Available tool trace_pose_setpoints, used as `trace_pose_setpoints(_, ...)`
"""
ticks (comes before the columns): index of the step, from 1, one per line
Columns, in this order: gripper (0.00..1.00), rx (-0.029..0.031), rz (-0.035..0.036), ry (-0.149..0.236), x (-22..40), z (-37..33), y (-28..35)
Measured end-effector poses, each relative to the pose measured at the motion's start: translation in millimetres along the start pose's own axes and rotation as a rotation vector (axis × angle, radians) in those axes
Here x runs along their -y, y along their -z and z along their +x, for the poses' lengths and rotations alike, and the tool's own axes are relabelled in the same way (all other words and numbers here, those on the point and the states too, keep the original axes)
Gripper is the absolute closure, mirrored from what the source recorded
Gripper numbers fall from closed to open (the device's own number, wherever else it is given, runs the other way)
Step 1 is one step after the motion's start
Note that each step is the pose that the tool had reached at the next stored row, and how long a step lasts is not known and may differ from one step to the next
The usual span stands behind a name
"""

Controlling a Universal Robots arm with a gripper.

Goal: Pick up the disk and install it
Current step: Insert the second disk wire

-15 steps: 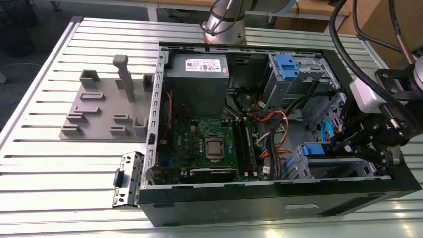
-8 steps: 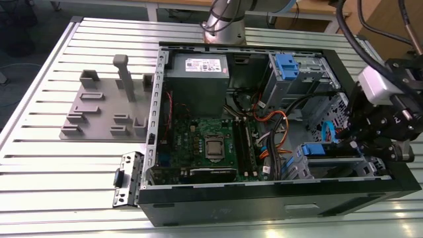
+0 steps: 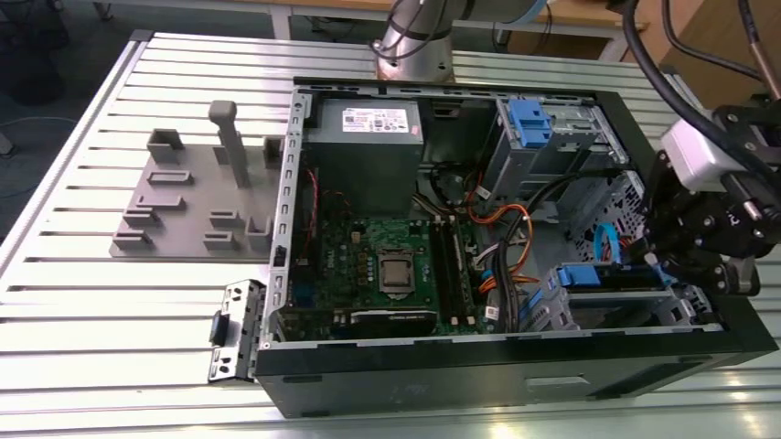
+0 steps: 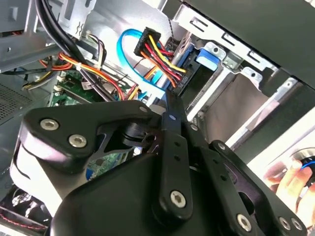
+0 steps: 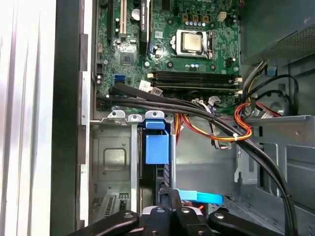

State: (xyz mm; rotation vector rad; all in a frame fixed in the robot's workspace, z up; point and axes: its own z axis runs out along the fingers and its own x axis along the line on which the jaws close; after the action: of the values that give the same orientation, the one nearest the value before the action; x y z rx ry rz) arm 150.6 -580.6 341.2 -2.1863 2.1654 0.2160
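The disk (image 3: 606, 277) sits edge-up in the drive cage at the case's front corner, on the exterior view's right. Its blue bracket (image 5: 156, 147) shows between the cage's metal walls in the first wrist view. In the second wrist view the disk (image 4: 194, 64) lies beside a plug with yellow, red and black wires. My gripper (image 3: 668, 265) hangs just over the disk's outer end. Its fingers (image 4: 170, 101) are shut together into one dark bar with nothing between them. Whether the tips (image 5: 170, 194) touch the disk I cannot tell.
The open computer case (image 3: 488, 366) lies on a slatted aluminium table (image 3: 98, 293). Black and orange cables (image 5: 216, 120) cross just beside the cage. A second blue bracket (image 3: 529, 119) sits in the far cage. A grey fixture (image 3: 183, 197) stands at the left. A person's hand (image 4: 290, 179) is nearby.
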Motion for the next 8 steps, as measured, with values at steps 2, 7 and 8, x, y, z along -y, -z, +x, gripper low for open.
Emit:
trace_pose_setpoints(2, 0.90, 0.0001, -0.0017, 0.000, 1.1, 0.4, -3.5)
trace_pose_setpoints(7, 0.90, -0.0005, -0.0090, -0.001, 7.0, 1.3, -8.4)
trace_pose_setpoints(8, 0.90, -0.0009, -0.0102, -0.001, 7.6, 1.4, -9.0)
